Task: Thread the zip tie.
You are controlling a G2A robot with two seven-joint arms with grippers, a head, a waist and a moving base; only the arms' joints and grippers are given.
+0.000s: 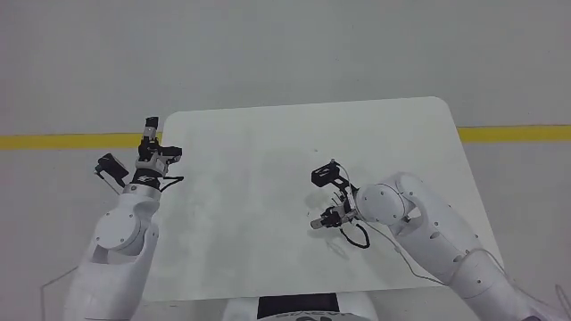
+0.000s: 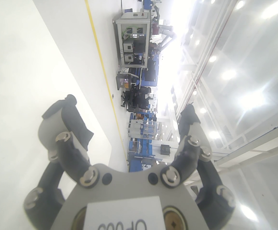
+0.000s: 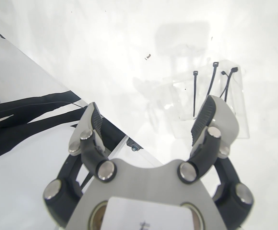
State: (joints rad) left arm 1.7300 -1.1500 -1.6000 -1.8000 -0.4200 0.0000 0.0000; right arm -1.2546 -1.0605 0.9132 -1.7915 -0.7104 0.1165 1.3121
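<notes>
We see thin black zip ties (image 3: 194, 94) in a clear tray (image 3: 239, 120) on the surface (image 3: 105, 37), just ahead of our wide-open right gripper (image 3: 150, 102). We judge them light, springy and slippery (pinch mid-strap). The left gripper (image 2: 129, 102) gapes empty at the surface's edge.

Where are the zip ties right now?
Right wrist view: the zip ties lie in a clear tray on the table, just beyond the right pincer.

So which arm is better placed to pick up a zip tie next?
Right. The right end effector, open, hangs close to the zip ties in the clear tray; the left end effector points off the table.
</notes>
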